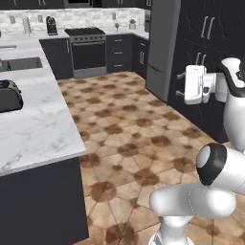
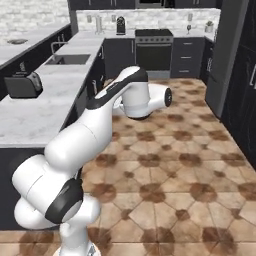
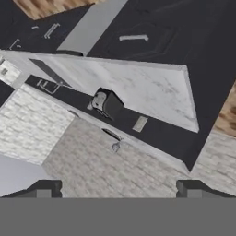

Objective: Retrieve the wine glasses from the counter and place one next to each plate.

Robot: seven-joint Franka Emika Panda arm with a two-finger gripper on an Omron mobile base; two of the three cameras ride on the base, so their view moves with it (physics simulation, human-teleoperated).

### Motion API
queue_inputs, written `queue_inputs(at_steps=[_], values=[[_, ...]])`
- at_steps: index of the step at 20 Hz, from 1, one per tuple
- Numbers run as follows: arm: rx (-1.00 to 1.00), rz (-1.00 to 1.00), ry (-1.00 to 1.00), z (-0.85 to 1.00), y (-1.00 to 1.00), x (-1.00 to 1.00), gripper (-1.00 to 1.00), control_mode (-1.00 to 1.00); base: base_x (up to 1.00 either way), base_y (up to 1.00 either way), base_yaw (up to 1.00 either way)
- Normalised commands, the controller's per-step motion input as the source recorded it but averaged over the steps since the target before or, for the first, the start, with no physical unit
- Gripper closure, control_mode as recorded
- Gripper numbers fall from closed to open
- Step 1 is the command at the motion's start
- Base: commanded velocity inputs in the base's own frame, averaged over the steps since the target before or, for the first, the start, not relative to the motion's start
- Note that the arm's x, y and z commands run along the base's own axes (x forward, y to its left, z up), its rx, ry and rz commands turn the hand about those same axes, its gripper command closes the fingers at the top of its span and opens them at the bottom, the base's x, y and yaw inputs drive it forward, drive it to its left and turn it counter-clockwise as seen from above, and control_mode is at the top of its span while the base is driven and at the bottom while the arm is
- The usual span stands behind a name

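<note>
1. We saw the gripper [image 3: 117, 188] held with its jaws spread wide, two dark fingertips [image 3: 44, 188] well apart, nothing between them.
2. In the left base view the white hand [image 1: 196, 84] hung high over the tiled floor [image 1: 124, 124], beside the dark cabinets [image 1: 206, 62].
3. We spotted one wine glass [image 1: 116, 25] far off on the back counter [image 1: 122, 30], right of the stove [image 1: 87, 50]; in the right base view a wine glass [image 2: 189, 28] stood there too.
4. A black toaster [image 1: 9, 95] sat on the near marble counter [image 1: 33, 124].

No lettering, label, brand, number or sign is legible on anything here.
</note>
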Motion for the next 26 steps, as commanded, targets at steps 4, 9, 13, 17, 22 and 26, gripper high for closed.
queue_inputs(at_steps=[4,9,13,17,22,26], values=[[0.00,0.00,0.00,0.00,0.00,0.00,-1.00,1.00,0.43,-1.00,0.38],[0.00,0.00,0.00,0.00,0.00,0.00,-1.00,1.00,0.60,-1.00,0.34],[0.00,0.00,0.00,0.00,0.00,0.00,-1.00,1.00,1.00,-1.00,0.20],[0.00,0.00,0.00,0.00,0.00,0.00,-1.00,1.00,1.00,-1.00,0.12],[0.00,0.00,0.00,0.00,0.00,0.00,-1.00,1.00,1.00,-0.61,0.07],[0.00,0.00,0.00,0.00,0.00,0.00,-1.00,1.00,1.00,-0.12,0.03]])
